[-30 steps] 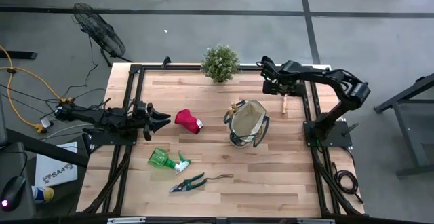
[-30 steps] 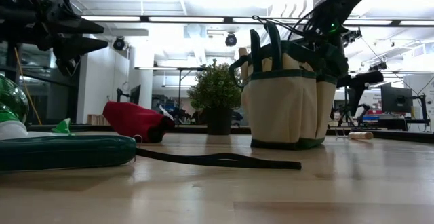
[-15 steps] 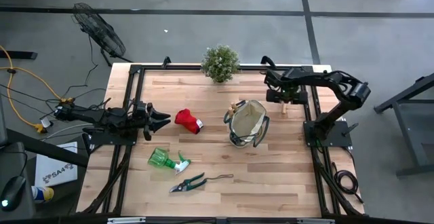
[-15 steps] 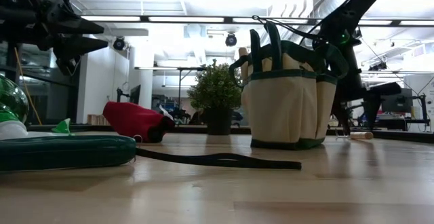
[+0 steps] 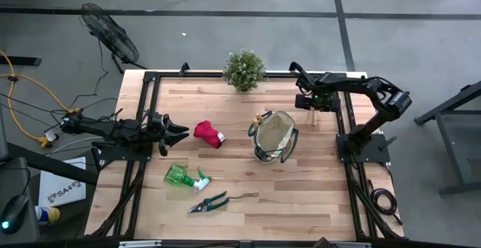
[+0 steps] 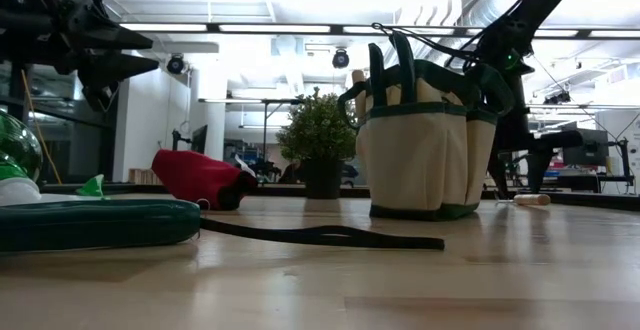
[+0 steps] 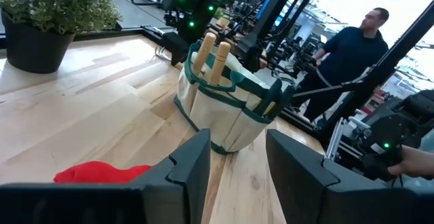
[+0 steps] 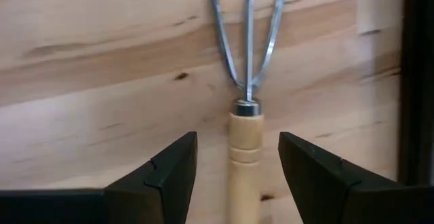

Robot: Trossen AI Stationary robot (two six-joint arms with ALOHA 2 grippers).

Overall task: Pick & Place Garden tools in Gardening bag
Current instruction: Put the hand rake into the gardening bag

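Since the earlier frame we see the right gripper (image 8: 237,176) lowered over the rake (image 8: 246,125) beside the bag (image 5: 274,137), fingers closing astride its handle, aligned with its long axis; left gripper (image 5: 174,133) waits open.

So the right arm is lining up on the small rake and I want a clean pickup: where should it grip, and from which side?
Grip the rake on its round wooden handle, just behind the metal collar, coming straight down from above. It lies flat on the table, and the open right gripper already has a finger on each side of the handle. The thin wire tines would probably slip.
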